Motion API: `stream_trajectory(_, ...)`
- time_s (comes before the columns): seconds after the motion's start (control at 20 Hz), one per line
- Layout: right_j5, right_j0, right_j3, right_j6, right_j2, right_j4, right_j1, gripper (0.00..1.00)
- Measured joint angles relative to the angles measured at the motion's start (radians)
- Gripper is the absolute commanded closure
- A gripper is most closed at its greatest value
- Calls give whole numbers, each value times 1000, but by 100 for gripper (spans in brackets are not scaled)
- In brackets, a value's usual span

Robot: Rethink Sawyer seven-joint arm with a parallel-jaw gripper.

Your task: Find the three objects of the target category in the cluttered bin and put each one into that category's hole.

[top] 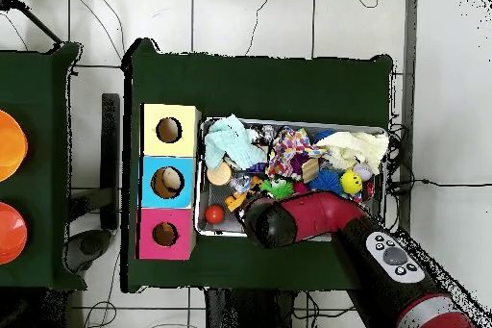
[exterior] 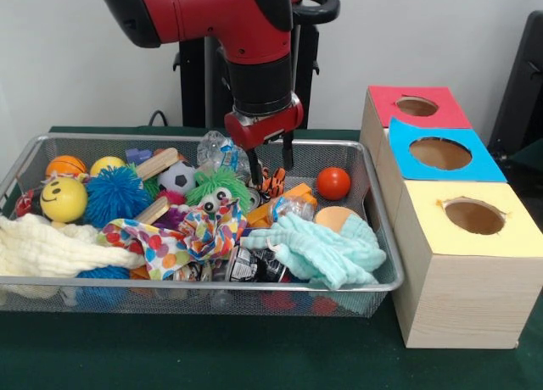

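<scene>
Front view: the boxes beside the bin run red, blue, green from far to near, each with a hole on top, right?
Not quite. The nearest box has a yellow top, not green, as the front view shows. Red and blue are right, and each has a hole.

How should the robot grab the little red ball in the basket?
The red ball is round, so any two opposite sides will probably do. It lies near the far wall of the wire basket, with a little room around it. Coming straight down from above looks best, closing across its middle. The gripper hangs open just beside it now.
</scene>
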Motion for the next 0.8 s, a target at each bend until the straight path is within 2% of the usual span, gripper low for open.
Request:
stream_trajectory(0.45, 21, -20, 0, 0, 2, 20, -16, 0)
stream_trajectory(0.8, 19, -17, -6, 0, 1, 12, 22, 0)
